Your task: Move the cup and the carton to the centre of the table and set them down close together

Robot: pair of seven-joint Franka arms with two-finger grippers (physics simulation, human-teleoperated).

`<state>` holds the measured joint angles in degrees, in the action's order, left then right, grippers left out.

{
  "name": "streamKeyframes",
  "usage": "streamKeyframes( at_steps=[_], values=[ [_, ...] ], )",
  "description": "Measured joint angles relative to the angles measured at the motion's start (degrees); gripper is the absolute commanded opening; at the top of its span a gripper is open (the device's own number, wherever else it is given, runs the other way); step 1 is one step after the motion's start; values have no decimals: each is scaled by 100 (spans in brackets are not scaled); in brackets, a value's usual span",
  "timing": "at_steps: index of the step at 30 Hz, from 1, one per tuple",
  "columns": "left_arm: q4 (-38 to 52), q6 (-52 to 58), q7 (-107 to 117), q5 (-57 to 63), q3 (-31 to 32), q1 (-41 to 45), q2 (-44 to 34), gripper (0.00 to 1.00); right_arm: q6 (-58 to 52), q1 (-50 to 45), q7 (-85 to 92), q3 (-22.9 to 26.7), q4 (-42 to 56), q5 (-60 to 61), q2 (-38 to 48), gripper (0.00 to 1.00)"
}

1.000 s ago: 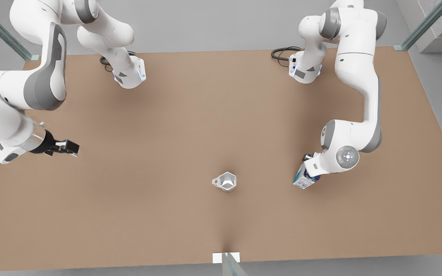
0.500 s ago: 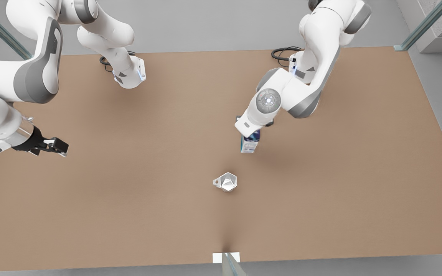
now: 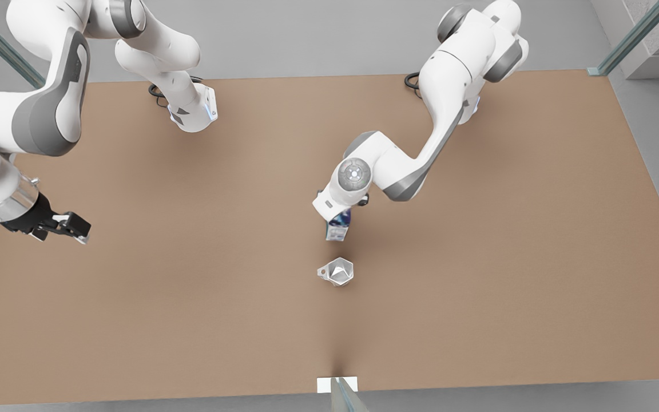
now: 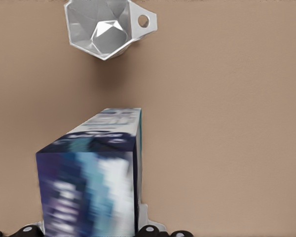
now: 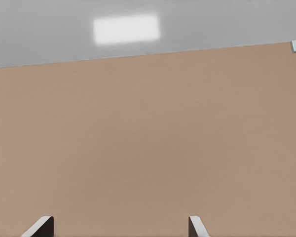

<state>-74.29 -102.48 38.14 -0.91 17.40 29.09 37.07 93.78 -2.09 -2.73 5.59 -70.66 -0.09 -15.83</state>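
**Carton held over mid-table, just beyond the cup**

The left gripper [image 3: 345,213] is almost wholly hidden in the front view, tucked under its own white wrist near the middle of the table [image 3: 478,274]. Only the lower end of the carton [image 3: 338,228] pokes out below that wrist, tilted, with blue and white print. Whether its bottom edge touches the tabletop cannot be told from here. In the left wrist view the carton [image 4: 91,177] looms large and smeared, its print unreadable, its lower part cut off by the frame edge. Small dark knobs of the gripper peek out on either side of it, so the fingers appear closed against its sides, though the pads themselves are out of sight.

The cup [image 3: 336,270] stands upright on the table, just on the near side of the carton and apart from it, with a strip of bare tabletop between them. Its small pierced handle points to the front view's left. The left wrist view shows the cup [image 4: 106,24] from above, its far rim clipped by the frame.

The right gripper [image 3: 71,225] waits over the table's edge at the front view's left, well apart from both things. Its two fingertips [image 5: 39,227] stand wide apart with nothing between them, only their ends in frame.
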Motion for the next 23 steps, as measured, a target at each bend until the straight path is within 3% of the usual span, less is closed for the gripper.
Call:
streamKeyframes(
  at_steps=[8,10,12,14,16,18,19,23],
  values=[
    [2,9,9,25,0,0,-19,100,-5,12,0,8,-9,-5,-4,100],
    [77,307,-33,23,-187,-18,-372,100,-13,18,0,6,-9,-9,0,100],
    [826,1087,-742,17,-1119,-89,-428,100,-9,25,0,12,-9,-1,0,100],
    [920,1186,-2468,-15,-2475,-155,-565,100,-9,24,0,12,-9,0,1,100],
    [903,1190,-3297,-54,-3326,-209,-763,100,-9,24,0,12,0,0,9,100],
    [674,1174,-3270,-42,-2062,-1772,-1399,100,-18,18,0,12,-21,0,0,100],
    [564,1145,-3270,39,-1734,-1993,-1517,100,-9,14,0,9,-19,8,-8,100],
    [-111,738,-3296,327,-1494,-2180,-1922,100,-8,16,0,12,-26,18,-52,100]
  ],
)
